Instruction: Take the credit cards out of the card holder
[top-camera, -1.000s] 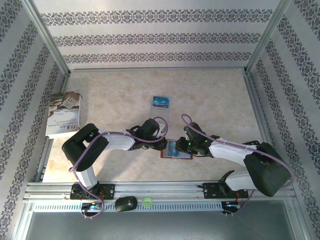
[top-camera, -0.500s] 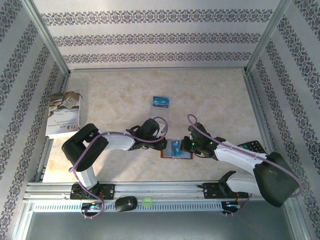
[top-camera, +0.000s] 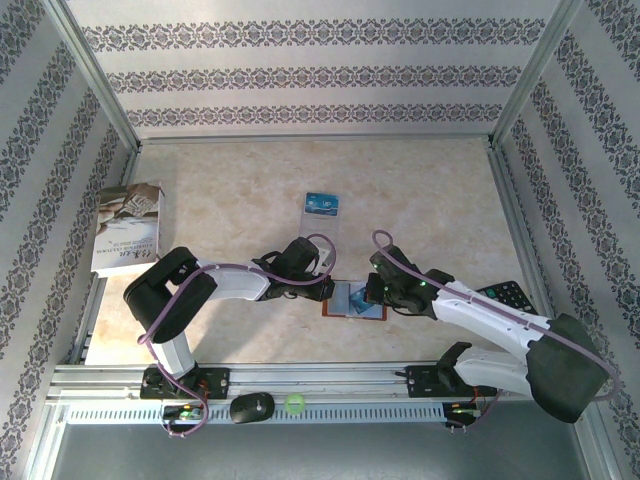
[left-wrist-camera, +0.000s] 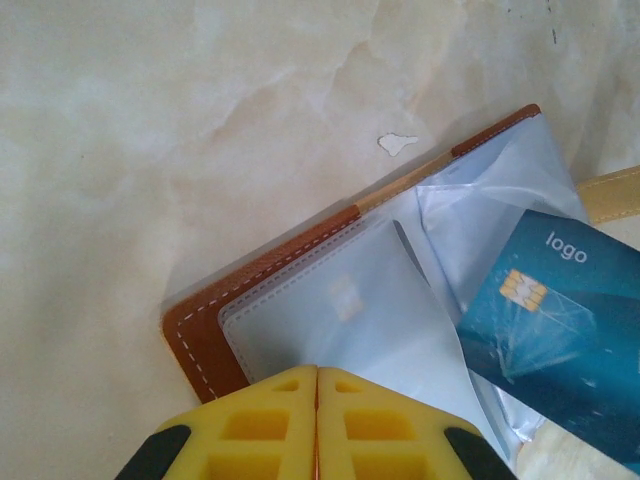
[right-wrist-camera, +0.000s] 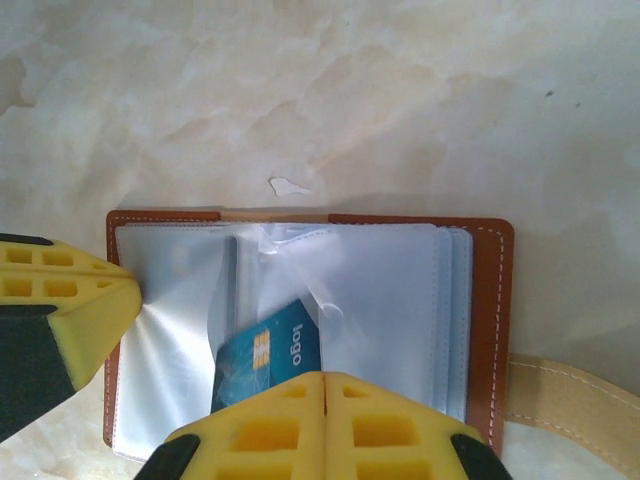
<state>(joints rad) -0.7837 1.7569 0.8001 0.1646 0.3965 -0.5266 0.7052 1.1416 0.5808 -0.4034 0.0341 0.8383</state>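
Top external: the card holder (top-camera: 355, 308) lies open on the worktop (top-camera: 230, 190) at lower centre, with the left gripper (top-camera: 326, 288) and right gripper (top-camera: 372, 292) at its two ends. A loose card (top-camera: 323, 203) rests on a pale sheet (top-camera: 323, 229) above, well apart, so I judge one card is out.

Left wrist: the left gripper (left-wrist-camera: 317, 372) is closed tight, apparently pinching a clear sleeve (left-wrist-camera: 340, 310). The credit card (left-wrist-camera: 545, 305) juts out at right.

Right wrist: clearer than overhead, the right gripper (right-wrist-camera: 325, 378) is clamped on that card, which sits partway out. Pulling it free remains. I cannot tell whether more cards hide inside.
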